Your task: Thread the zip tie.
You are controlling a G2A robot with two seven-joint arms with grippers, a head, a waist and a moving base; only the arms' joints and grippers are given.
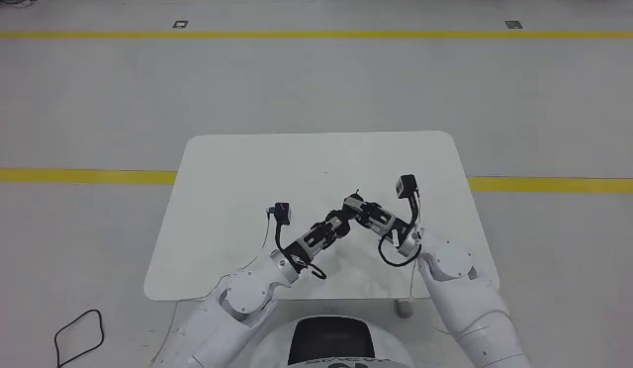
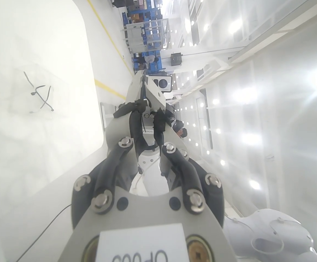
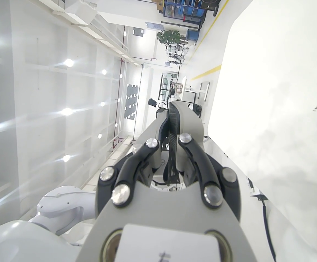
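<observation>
Left hand and right hand held tip to tip above near half of white worktop, arms angled in from either side. Fingers of left hand slightly open, those of right hand pressed together; whether anything is pinched between them, cannot tell. Loose black zip ties lie crossed on worktop, well apart from left hand.

The left gripper is showing glossy black plastic links, shiny metal bolts and a matt grey plate. The right gripper is pressing ribbed black pads between smooth pale shells. Off beside the left gripper, thin dark plastic zip ties are lying on the smooth, matt white table.
</observation>
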